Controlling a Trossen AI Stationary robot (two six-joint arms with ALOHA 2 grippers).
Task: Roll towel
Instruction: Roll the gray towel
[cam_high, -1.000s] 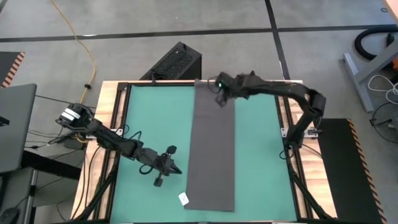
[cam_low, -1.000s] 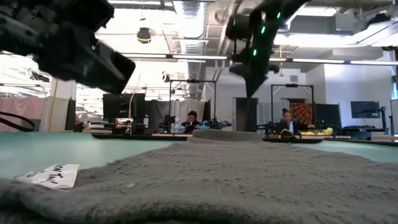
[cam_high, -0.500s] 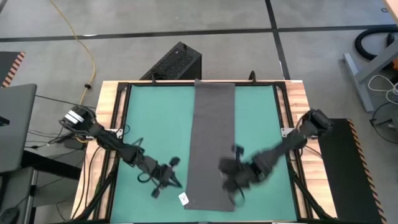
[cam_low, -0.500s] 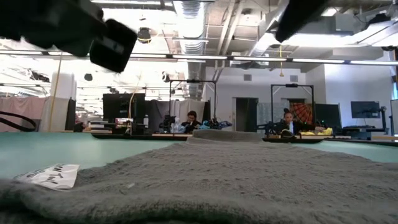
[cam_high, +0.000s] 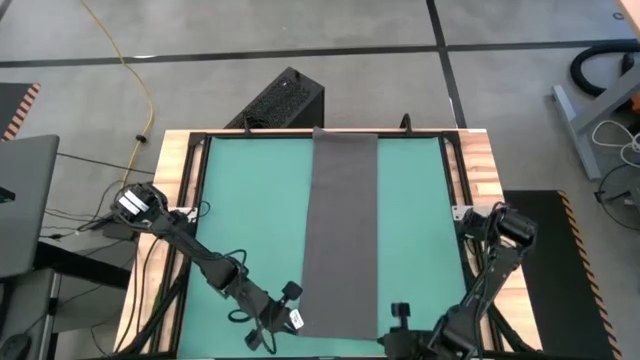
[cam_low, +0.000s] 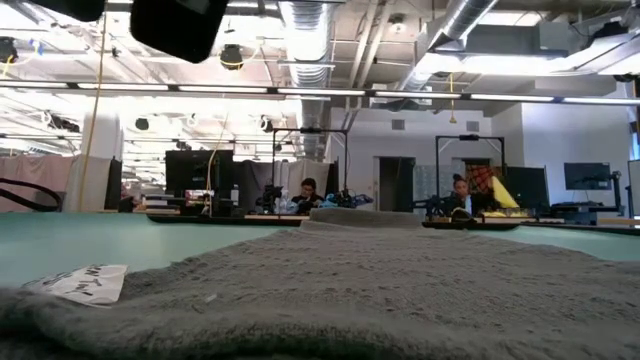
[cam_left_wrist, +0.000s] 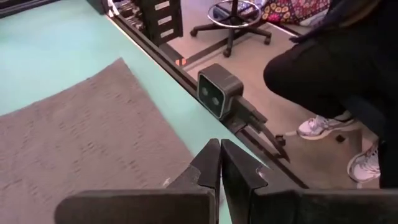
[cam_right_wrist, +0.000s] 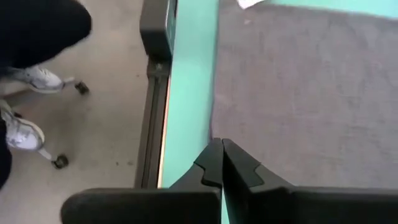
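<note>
The dark grey towel lies flat on the green table, a long strip running from the far edge to the near edge. Its small white tag sticks out at the near left corner. My left gripper hovers shut over that corner, its fingers together above the towel's edge. My right gripper hovers shut at the towel's near right corner, its tips over the towel's side edge. In the low view only a dark part of the left arm shows, high above the towel.
A small camera sits on the near rail in front of the towel. A person's legs and shoes and a chair base are just beyond the near edge. A black box stands behind the far edge.
My right gripper has swung from the towel's far end along the right side to the near right corner, sinking and rolling as it went. My left gripper has moved toward the near edge and the towel's near left corner. The towel has stayed flat.
</note>
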